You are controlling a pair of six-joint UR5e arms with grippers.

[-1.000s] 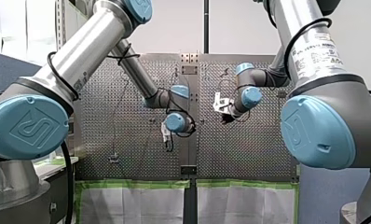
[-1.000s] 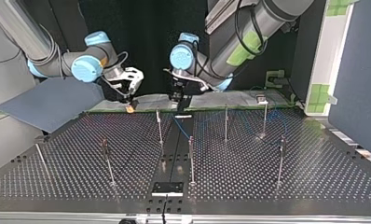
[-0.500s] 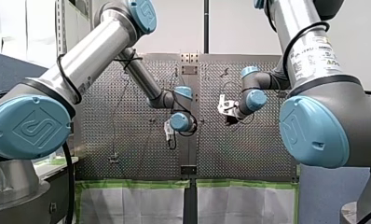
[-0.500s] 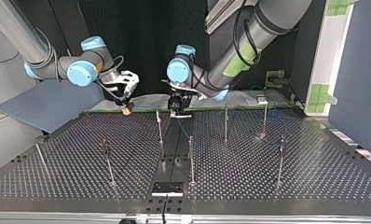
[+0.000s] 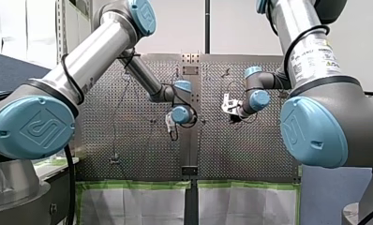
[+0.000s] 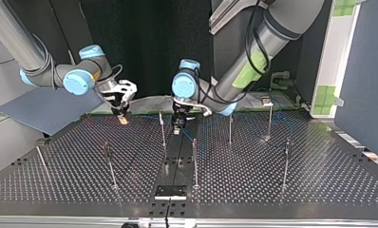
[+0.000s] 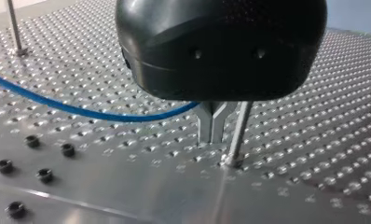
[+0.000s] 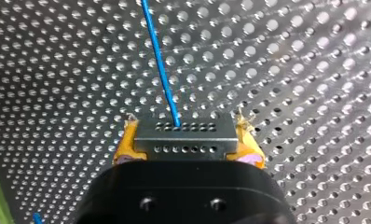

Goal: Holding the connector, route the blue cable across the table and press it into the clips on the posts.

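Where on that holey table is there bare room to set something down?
In the top view, bare table lies between the middle post and the right-hand post. Crowded: the far middle, where my left gripper, the blue cable and a far post meet.

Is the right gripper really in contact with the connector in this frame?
Touching. The right wrist view shows the connector clamped in my right gripper, with a yellow pad pressed against each end.
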